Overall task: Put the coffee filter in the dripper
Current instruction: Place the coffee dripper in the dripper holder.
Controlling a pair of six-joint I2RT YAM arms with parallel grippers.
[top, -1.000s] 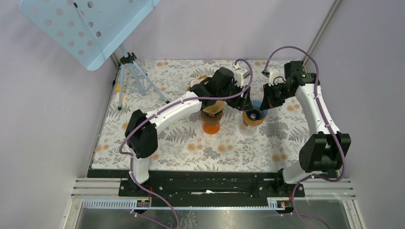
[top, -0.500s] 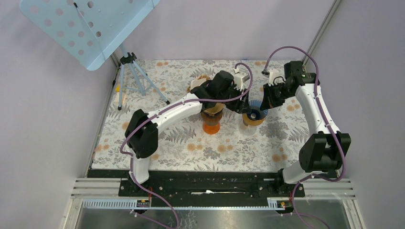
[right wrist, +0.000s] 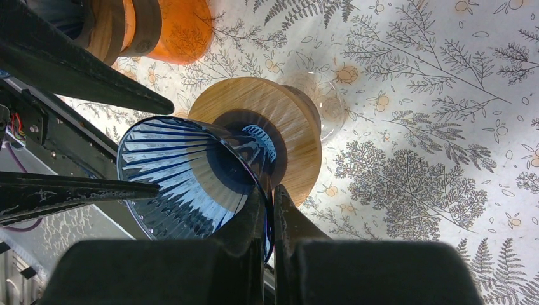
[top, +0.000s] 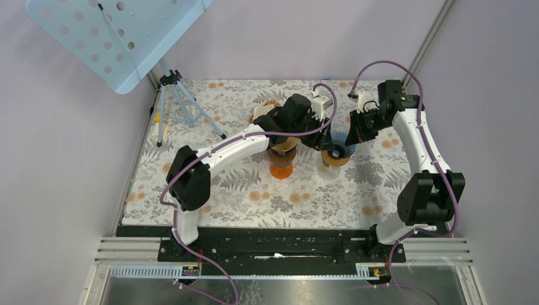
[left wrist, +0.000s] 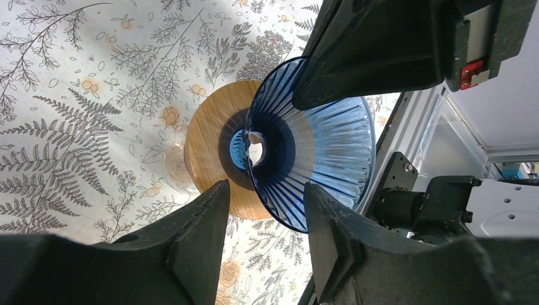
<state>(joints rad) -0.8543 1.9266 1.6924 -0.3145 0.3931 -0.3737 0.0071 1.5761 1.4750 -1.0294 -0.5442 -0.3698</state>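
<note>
The blue ribbed glass dripper [top: 341, 150] sits on a wooden collar [top: 332, 161] over a glass carafe at mid-table. My right gripper [top: 349, 137] is shut on the dripper's rim [right wrist: 184, 171], one finger inside and one outside, in the right wrist view [right wrist: 268, 190]. My left gripper [top: 320, 141] is open and empty at the dripper's left side; the rim [left wrist: 318, 146] lies between its fingers [left wrist: 267, 190]. A brown paper filter [top: 283, 147] rests in an orange vessel [top: 280, 168] to the left, under the left arm.
A tripod [top: 180, 101] carrying a light blue perforated panel [top: 114, 32] stands at the back left. A small brown and white heap [top: 266, 107] lies behind the left arm. The orange vessel also shows in the right wrist view [right wrist: 171, 25], close to the left fingers.
The left gripper has moved down a little beside the dripper. The right gripper has kept its hold on the rim, with the dripper nudged slightly.
</note>
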